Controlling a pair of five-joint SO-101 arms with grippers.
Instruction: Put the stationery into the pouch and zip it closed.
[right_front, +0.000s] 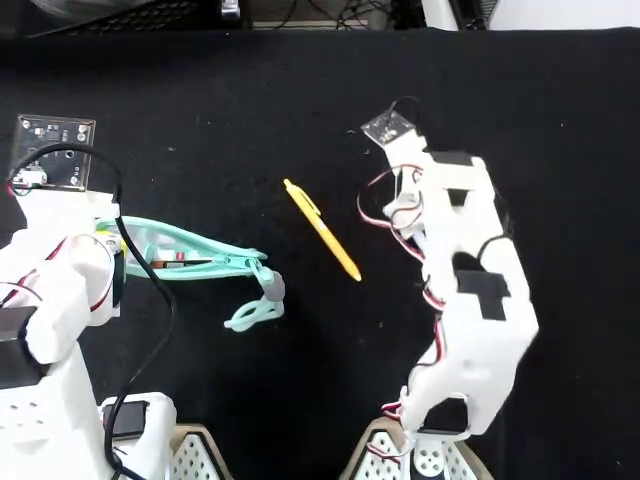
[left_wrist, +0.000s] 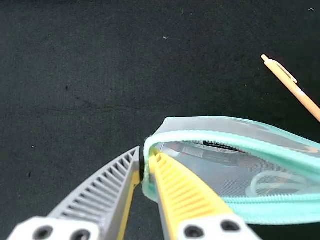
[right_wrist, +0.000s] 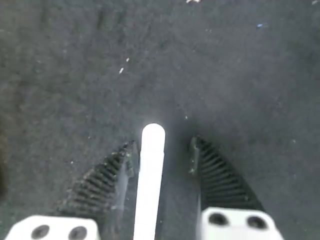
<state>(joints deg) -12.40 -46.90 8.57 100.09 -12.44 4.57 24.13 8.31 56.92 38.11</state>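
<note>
Near the left edge of the black desk (right_front: 560, 100), the left gripper (left_wrist: 146, 159) had its grey and yellow fingers pinching the end of the clear, mint-trimmed pouch (left_wrist: 235, 132). The pouch lay with its zip open, and some items showed inside. At about the middle of the desk lay a yellow pen (right_front: 322, 230), apart from the pouch. Toward the right side, the right gripper (right_wrist: 163, 144) had its fingers spread to either side of a white stick (right_wrist: 151, 165), with a gap at one finger
</note>
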